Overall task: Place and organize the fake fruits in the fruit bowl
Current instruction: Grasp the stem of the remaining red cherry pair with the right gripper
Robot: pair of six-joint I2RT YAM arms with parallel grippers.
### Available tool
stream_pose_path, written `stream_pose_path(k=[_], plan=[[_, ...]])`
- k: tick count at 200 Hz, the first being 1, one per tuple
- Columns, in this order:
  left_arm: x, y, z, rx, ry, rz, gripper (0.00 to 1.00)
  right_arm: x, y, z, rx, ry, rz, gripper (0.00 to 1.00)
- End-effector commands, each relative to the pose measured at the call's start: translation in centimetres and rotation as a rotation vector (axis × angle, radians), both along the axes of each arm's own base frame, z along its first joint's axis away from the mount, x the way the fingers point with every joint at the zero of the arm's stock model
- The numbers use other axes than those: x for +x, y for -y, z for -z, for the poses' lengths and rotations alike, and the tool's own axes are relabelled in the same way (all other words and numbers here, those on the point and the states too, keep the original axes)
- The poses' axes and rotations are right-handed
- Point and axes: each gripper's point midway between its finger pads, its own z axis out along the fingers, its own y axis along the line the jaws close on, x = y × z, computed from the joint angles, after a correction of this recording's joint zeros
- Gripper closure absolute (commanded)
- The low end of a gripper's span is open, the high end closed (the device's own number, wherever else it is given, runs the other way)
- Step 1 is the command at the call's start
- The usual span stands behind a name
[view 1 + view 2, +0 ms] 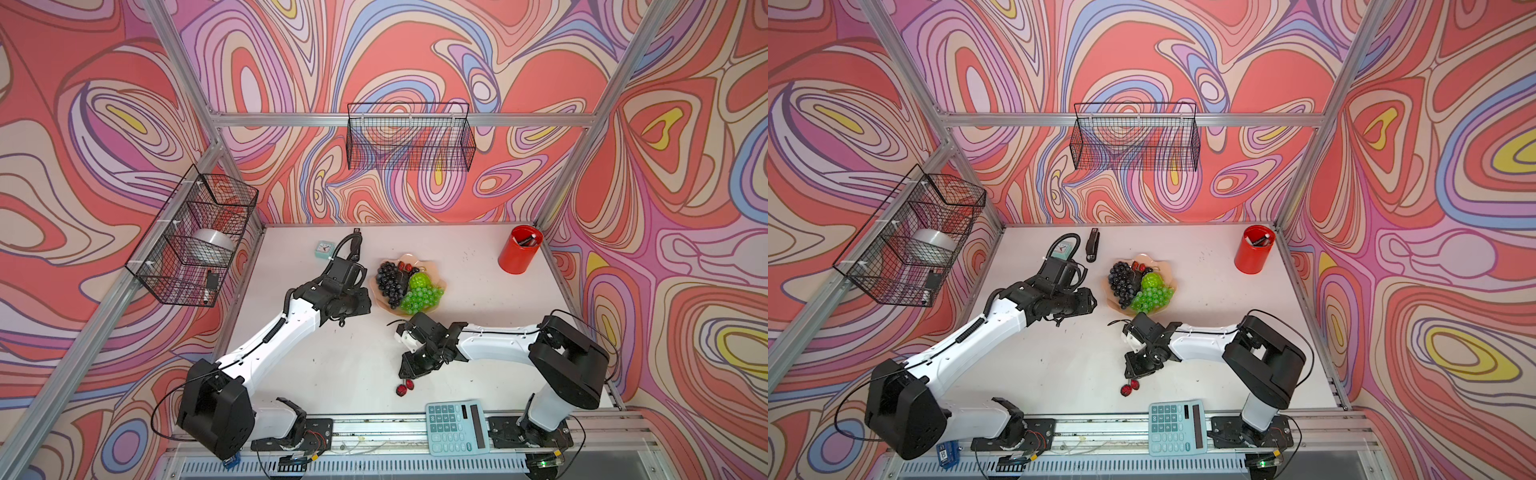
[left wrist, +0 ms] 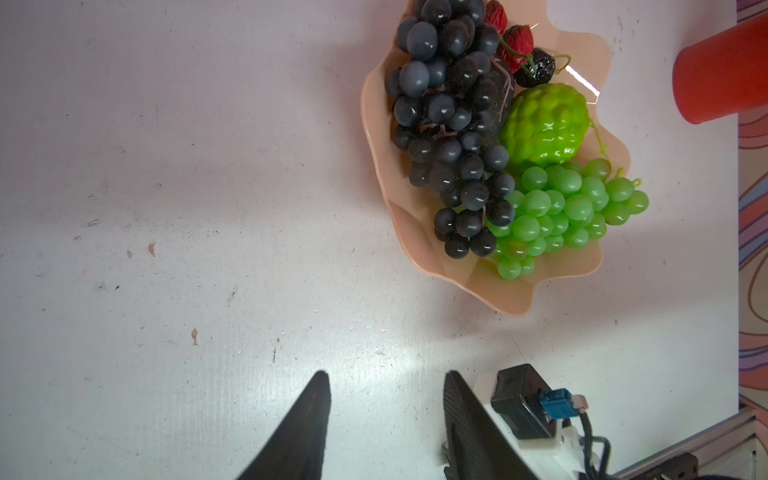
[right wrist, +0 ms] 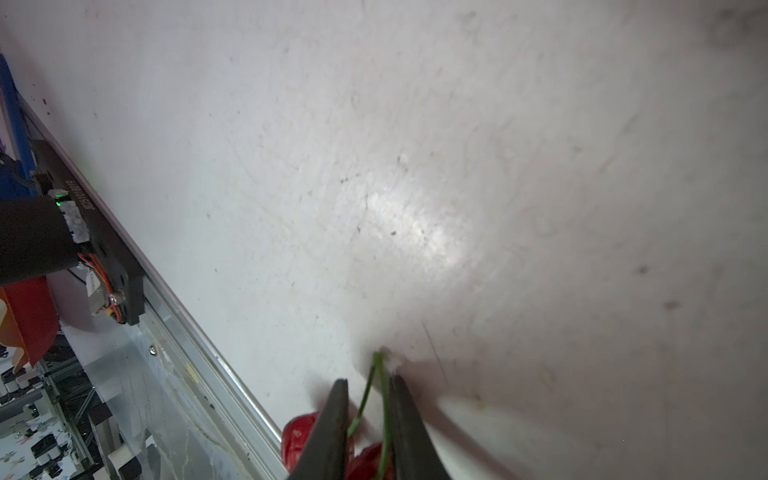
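1. Well along, by the look of it. Piled inside the fruit bowl (image 2: 519,299): dark purple grape bunch (image 2: 453,137), translucent green grape bunch (image 2: 561,212), bumpy lime-green ball (image 2: 544,124), red stemmed cherries (image 2: 515,41) and a black berry (image 2: 538,68) up against the bowl's rim.
2. Left to do, judging from both top views: just the loose cherry pair (image 1: 405,387), lying on the table (image 2: 166,208) well apart from the bowl, on its arm-base side.
3. Right gripper (image 3: 365,384): down at that pair, jaws only a slim gap apart, both green stems (image 3: 384,399) threaded between the fingers (image 3: 328,424). Not yet pinched, merely straddled.
4. Left gripper (image 2: 386,382): parted to a middling width, nothing between the fingers, hovering over bare table near the bowl, on its purple-grape side.
5. Further out: red cup (image 1: 519,251), well apart from the bowl, playing no part.
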Motion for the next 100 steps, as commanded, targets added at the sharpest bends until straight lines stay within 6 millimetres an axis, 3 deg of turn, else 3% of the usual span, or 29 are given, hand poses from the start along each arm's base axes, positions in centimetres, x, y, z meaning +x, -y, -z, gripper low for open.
stream_pose_path(k=[1, 10, 55, 82, 100], plan=[[-0.4, -0.7, 0.9, 0.022, -0.024, -0.016, 0.52, 0.2, -0.3, 0.2, -0.004, 0.014, -0.009, 0.85], [-0.5, -0.7, 1.0, 0.021, -0.031, -0.014, 0.52, 0.3, -0.4, 0.0, -0.001, 0.022, -0.011, 0.9], [-1.1, -0.8, 1.5, 0.025, -0.06, -0.018, 0.52, 1.1, -0.7, -2.1, 0.034, 0.082, -0.003, 0.98], [-1.6, -1.5, 2.0, 0.055, -0.083, -0.036, 0.52, 2.3, -1.4, -4.7, 0.072, 0.134, 0.013, 1.0], [-2.1, -2.2, 2.1, 0.075, -0.085, -0.049, 0.52, 3.8, -1.9, -7.8, 0.118, 0.194, 0.04, 1.0]])
